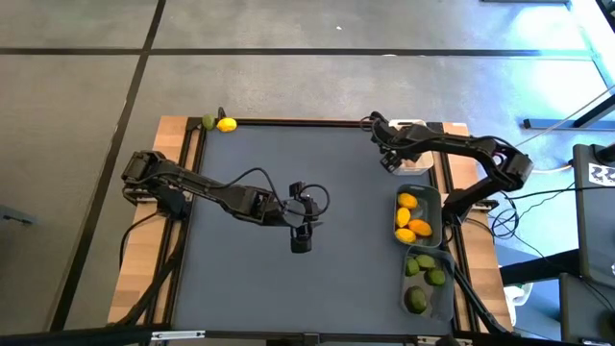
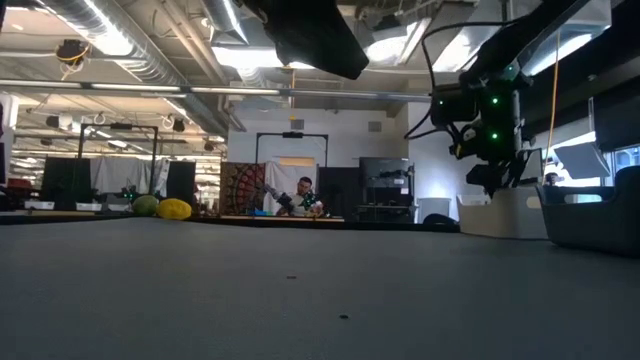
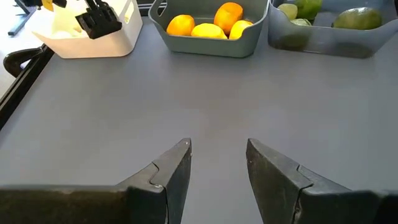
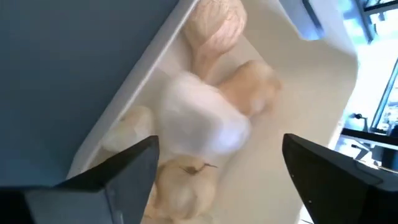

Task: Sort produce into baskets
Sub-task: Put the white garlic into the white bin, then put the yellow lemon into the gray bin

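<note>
My right gripper (image 1: 392,157) hangs open over the white basket (image 1: 411,163) at the table's far right. In the right wrist view its fingers (image 4: 219,142) stand wide apart above several garlic bulbs (image 4: 214,28) in that basket. A blurred white bulb (image 4: 202,121) shows between the fingers, and neither finger touches it. My left gripper (image 1: 301,238) is open and empty (image 3: 217,146) over the bare mat at the table's middle. A lemon (image 1: 228,124) and a lime (image 1: 208,122) lie at the far left edge.
A grey-green basket (image 1: 434,219) with lemons (image 3: 205,28) and a translucent grey basket (image 1: 444,293) with limes (image 1: 416,299) stand in a row along the right edge, nearer than the white one. A raised dark frame borders the mat (image 1: 250,279). People and equipment show beyond the table.
</note>
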Controlling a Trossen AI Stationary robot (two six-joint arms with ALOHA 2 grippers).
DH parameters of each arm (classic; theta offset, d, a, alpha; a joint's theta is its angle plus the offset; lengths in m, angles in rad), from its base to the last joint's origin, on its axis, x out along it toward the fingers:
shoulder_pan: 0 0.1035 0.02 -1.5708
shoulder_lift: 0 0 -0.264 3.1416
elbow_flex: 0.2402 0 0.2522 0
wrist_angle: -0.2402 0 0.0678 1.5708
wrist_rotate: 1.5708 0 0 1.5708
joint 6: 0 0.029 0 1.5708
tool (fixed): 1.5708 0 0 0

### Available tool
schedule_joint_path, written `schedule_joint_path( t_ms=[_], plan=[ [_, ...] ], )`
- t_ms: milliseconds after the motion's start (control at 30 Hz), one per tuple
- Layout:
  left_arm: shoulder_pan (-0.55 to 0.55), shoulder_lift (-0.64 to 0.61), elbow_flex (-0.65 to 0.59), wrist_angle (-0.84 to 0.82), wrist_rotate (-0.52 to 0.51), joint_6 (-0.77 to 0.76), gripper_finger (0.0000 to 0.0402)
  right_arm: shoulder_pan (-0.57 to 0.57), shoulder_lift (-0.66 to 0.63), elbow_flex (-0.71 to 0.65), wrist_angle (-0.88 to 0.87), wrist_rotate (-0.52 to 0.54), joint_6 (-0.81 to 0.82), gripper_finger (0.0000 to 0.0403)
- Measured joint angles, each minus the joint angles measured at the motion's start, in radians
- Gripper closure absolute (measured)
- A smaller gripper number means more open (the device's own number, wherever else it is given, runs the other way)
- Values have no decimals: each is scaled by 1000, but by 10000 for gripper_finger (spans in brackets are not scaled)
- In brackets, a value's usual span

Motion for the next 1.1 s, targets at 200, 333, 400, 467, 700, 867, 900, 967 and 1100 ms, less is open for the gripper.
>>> schedule_joint_path(
  t_ms=[200,333,400,467,700,867,900,967,1100],
  plan=[
    [1,0,0,0,0,0,251,37,-98,0,-4,13,-10,52],
    [1,0,0,0,0,-8,251,114,-195,0,14,13,-9,52],
    [2,0,0,0,0,-31,251,165,-250,0,31,8,-1,52],
    [6,0,0,0,0,-32,251,223,-301,0,54,-12,24,52],
    [43,0,0,-26,0,-50,251,451,-424,0,119,-98,181,52],
    [71,0,0,-48,0,-80,245,655,-429,0,139,-126,254,52],
    [78,0,0,-54,0,-82,239,694,-423,0,147,-118,261,52],
    [93,0,0,-64,0,-96,220,773,-412,0,160,-105,272,52],
    [132,0,0,-105,1,-105,171,906,-384,0,188,-64,304,52]
  ],
)
